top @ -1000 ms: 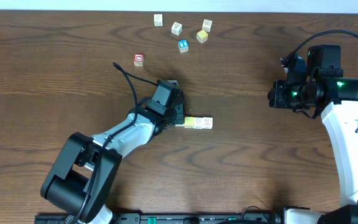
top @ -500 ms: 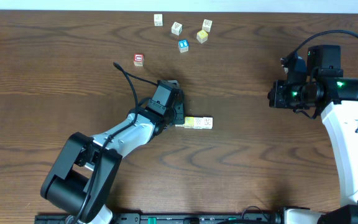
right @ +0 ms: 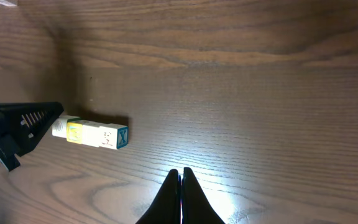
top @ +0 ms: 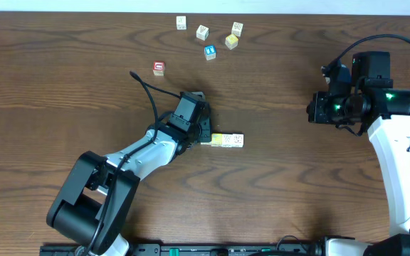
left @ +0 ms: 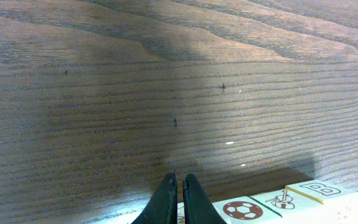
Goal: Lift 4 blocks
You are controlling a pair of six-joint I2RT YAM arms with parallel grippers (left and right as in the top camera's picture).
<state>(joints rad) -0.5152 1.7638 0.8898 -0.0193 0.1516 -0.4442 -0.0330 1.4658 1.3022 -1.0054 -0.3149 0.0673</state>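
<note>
A short row of pale blocks [top: 227, 140] lies end to end on the wooden table [top: 62, 85]. In the left wrist view their tops show a football [left: 244, 210], a violin [left: 284, 200] and a letter [left: 322, 189]. My left gripper [top: 206, 137] is shut, its tips [left: 179, 183] over the row's left end; contact cannot be told. Three more white blocks [top: 181, 23] [top: 202, 32] [top: 237, 28] and a pale yellow one [top: 231, 41] lie loose at the far edge. My right gripper [top: 310, 112] hangs shut [right: 180, 173] well to the right of the row [right: 92, 133], holding nothing.
A blue-faced cube [top: 210, 52] sits beside the far blocks, and a red-faced cube [top: 159, 67] lies left of them. The left arm's cable [top: 144, 89] loops above the table. In the right wrist view the left gripper [right: 17, 134] is at the row's end.
</note>
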